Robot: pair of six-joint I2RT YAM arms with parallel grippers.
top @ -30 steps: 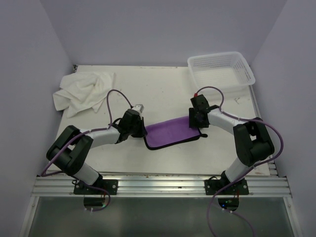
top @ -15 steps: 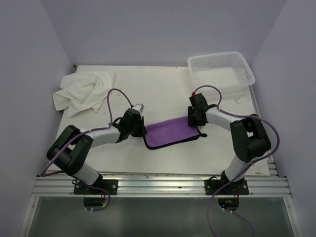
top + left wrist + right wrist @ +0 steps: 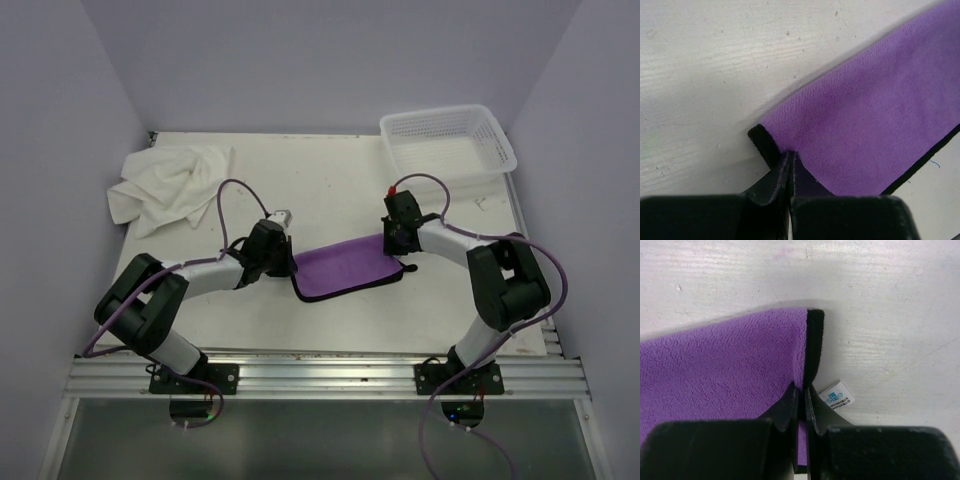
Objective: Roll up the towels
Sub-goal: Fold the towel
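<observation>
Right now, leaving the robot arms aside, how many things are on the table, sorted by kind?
Towels: 2 (purple towel, white towel)
Baskets: 1 (white basket)
Total: 3

A white, scuffed wooden tabletop (image 3: pixel 330 165) sits boxed in by pale lavender walls (image 3: pixel 330 60) at the back and both sides. A ribbed aluminium rail (image 3: pixel 320 372) runs along its near edge, with a dull grey-green surface (image 3: pixel 320 440) below; lighting is soft and even
</observation>
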